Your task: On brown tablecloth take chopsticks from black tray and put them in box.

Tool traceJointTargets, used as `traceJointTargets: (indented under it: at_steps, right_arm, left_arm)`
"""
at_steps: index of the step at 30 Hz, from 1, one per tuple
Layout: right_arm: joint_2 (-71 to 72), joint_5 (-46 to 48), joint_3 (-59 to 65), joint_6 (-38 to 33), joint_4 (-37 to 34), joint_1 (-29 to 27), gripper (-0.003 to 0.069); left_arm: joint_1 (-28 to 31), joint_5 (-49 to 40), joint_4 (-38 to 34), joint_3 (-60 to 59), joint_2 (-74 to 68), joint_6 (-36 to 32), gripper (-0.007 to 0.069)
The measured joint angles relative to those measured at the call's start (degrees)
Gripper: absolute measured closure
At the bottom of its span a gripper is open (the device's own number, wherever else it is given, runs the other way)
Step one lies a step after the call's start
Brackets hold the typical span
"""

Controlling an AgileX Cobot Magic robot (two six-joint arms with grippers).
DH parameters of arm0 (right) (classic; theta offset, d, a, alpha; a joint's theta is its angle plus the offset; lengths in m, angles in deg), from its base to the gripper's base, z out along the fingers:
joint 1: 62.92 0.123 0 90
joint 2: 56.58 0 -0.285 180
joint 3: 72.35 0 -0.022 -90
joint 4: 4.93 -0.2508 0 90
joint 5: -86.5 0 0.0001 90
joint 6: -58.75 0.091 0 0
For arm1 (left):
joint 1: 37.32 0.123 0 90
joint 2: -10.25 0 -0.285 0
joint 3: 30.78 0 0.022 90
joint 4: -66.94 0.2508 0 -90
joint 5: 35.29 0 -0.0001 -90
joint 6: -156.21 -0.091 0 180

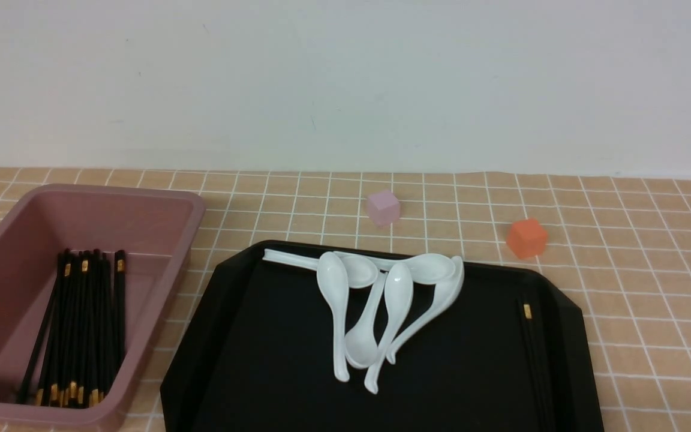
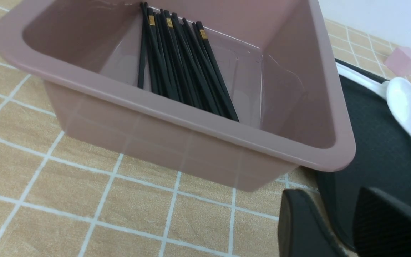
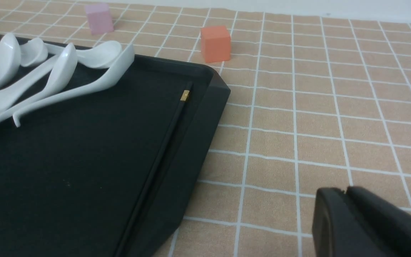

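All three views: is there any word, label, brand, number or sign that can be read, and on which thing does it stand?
None: no readable text shows in any view.
The long thin black chopsticks carry only plain gold bands, with no marks legible.
The dusty pink plastic box, the matte black tray, the white ceramic spoons and the small pink cube and orange cube are blank.

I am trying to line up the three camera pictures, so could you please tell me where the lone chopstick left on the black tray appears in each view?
Front view: the lone chopstick lies along the black tray's right edge.
Left wrist view: not in it; only chopsticks in the box show.
Right wrist view: it runs along the tray rim nearest the orange cube.
Shared landmark: the white spoons, visible in all three.
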Motion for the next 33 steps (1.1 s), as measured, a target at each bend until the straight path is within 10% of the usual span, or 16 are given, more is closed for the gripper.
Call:
traceJointTargets:
  at_steps: [33]
  right_arm:
    - [0.00,0.10,0.00,0.00,0.00,0.00,0.0554]
  left_arm:
    - [0.00,0.00,0.00,0.00,0.00,0.00,0.0385]
